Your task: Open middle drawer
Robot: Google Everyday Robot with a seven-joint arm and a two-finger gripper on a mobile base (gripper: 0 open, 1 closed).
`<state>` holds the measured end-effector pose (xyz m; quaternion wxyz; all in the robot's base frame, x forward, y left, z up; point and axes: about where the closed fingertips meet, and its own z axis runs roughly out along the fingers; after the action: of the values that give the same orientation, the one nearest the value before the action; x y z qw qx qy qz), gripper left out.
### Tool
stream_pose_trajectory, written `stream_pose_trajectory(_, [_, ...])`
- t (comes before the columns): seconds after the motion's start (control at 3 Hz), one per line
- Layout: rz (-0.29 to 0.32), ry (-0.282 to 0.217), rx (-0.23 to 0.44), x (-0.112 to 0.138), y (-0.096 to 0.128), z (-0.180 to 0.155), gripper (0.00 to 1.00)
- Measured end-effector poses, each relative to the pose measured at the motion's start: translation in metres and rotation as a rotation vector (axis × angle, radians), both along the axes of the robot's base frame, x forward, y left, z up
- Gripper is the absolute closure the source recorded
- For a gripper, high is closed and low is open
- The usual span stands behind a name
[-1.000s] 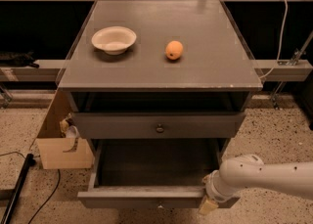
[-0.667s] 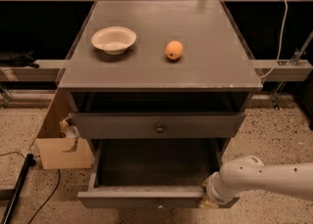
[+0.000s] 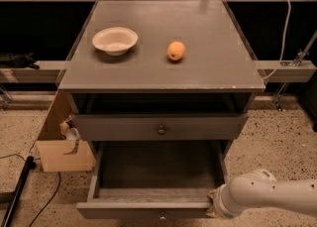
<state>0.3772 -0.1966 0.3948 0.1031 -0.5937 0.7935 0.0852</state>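
The middle drawer [image 3: 143,210] is pulled far out of the dark grey cabinet, low in the camera view. Its grey box interior is bare, and its small round knob [image 3: 161,216] shows at the bottom edge. My gripper [image 3: 215,206] is at the right front corner of this drawer's front, at the end of my white arm [image 3: 270,198], which comes in from the right. The taller-fronted uppermost drawer [image 3: 161,128] sits above it with its own metal knob. The lowest drawer is hidden beneath the open one.
A white bowl [image 3: 115,40] and an orange [image 3: 176,50] sit on the cabinet top [image 3: 208,72]. A cardboard box [image 3: 62,144] stands on the floor left of the cabinet, with a black cable [image 3: 20,191] near it. A white rail and cable run at the right.
The middle drawer's front and my gripper have moved slightly further out towards the camera. The bowl and orange have not moved.
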Motion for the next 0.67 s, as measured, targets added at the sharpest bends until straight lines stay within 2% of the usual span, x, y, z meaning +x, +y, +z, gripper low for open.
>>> stream_pose_trajectory(0.33, [-0.003, 0.002, 0.002, -0.0027, -0.0006, -0.0002, 1.00])
stream_pose_trajectory(0.67, [-0.010, 0.005, 0.006, -0.0063, -0.0011, -0.0009, 1.00])
